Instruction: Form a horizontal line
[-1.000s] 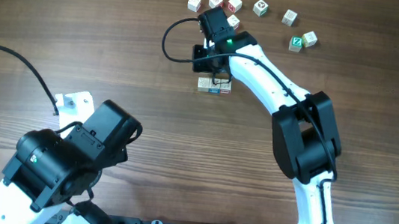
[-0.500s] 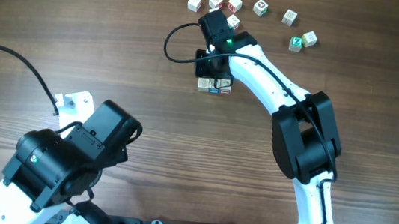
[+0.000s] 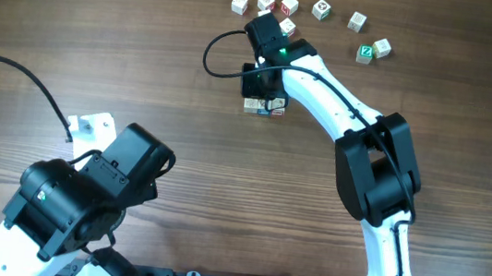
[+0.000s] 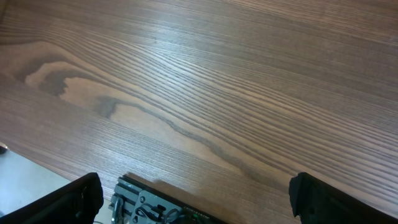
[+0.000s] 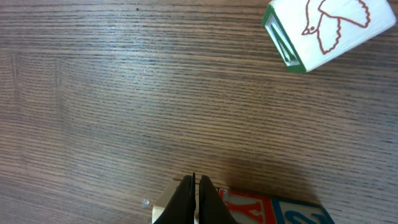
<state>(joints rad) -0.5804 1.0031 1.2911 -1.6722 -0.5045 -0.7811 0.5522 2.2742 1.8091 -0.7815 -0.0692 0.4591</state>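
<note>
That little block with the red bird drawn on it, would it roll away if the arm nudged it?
Probably not: the bird block is a flat-faced cube resting on the table, so it should slide rather than roll. It looks like printed wood, so likely stiff and light. A push off-centre might twist it.

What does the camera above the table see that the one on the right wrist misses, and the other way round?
Only the overhead view shows the left arm, the right arm and the loose cubes scattered at the far side. Only the right wrist view shows the right gripper with its fingertips shut together, and a red bird drawing on a green-edged cube. Both show the row of cubes under that gripper, and the wooden table.
</note>
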